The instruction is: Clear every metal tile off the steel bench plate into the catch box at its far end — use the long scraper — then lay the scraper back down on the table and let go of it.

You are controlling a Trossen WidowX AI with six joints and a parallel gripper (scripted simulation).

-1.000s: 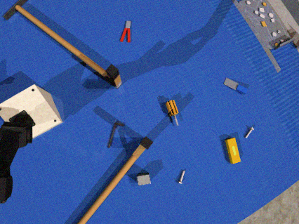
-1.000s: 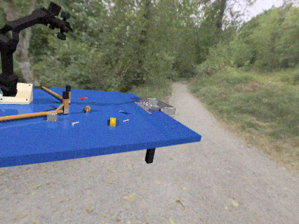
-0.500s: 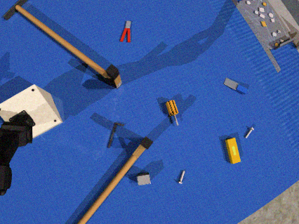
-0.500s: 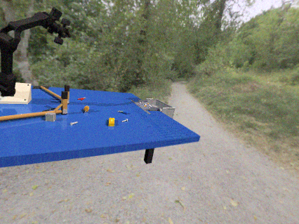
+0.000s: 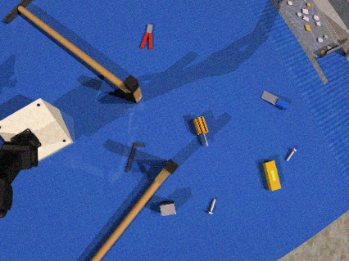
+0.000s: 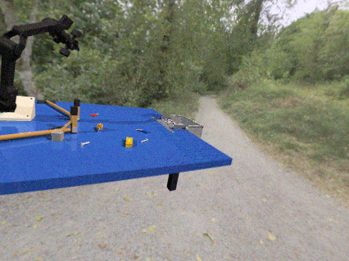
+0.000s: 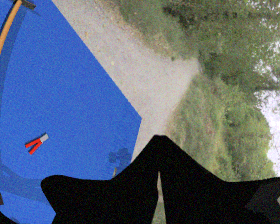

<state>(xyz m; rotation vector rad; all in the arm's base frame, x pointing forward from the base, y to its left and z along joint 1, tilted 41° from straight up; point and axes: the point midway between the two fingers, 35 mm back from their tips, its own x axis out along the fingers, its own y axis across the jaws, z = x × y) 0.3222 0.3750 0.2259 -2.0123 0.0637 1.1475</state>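
Two long wooden-handled tools might be confused, as only the scraper (image 5: 74, 50) (image 6: 57, 106) (image 7: 9, 24) at the left plainly shows a wide dark crosswise blade; it lies on the table. A grasp off centre could let the long handle swing. The gripper (image 6: 76, 46) (image 7: 159, 141) is closed on nothing; unopened, it would knock the handle. The second tool (image 5: 133, 207) (image 6: 34, 134) could be snagged. Farthest right, small white and orange tiles (image 5: 305, 11) (image 6: 169, 121) are scattered over the grey plate (image 5: 292, 15) (image 6: 179, 126) and could be spilled sideways by a tilted blade.
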